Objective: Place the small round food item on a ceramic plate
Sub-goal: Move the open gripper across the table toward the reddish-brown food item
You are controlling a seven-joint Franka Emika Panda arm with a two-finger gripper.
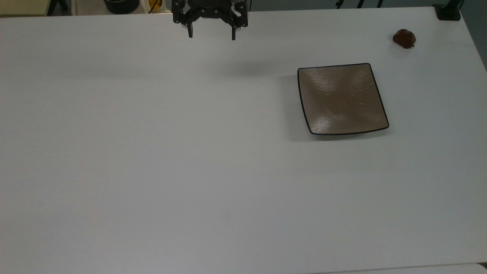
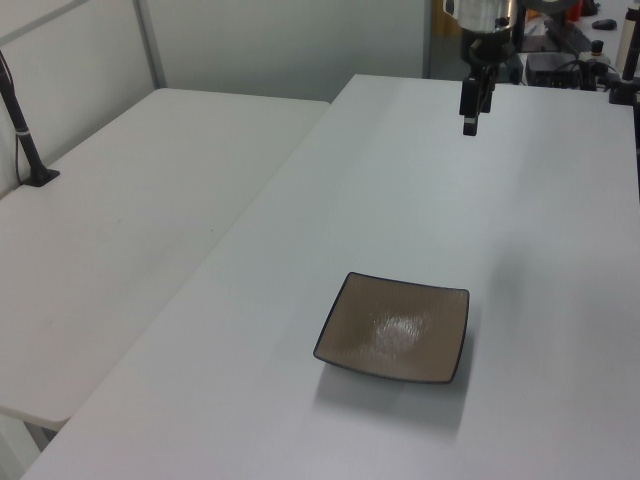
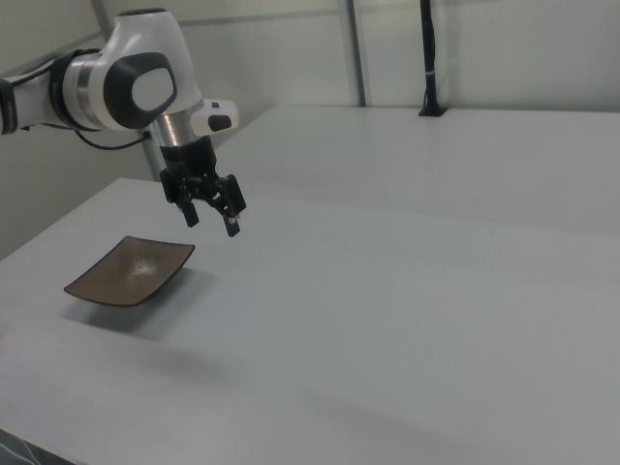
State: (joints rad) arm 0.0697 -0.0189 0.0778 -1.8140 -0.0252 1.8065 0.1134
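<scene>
A white table [image 1: 152, 152] is seen from above. A square brownish-tan ceramic plate [image 1: 341, 99] with a thin dark rim lies toward the top view's right. The small round food item [image 1: 404, 38], a glossy reddish-brown lump, rests on the table beyond the plate's far right corner, apart from it. The black end effector [image 1: 211, 36] hangs above the table's far edge, fingers spread apart and empty. In the right view, the white arm [image 3: 126, 82] is visible above the plate [image 3: 130, 272]. No writing can be read.
</scene>
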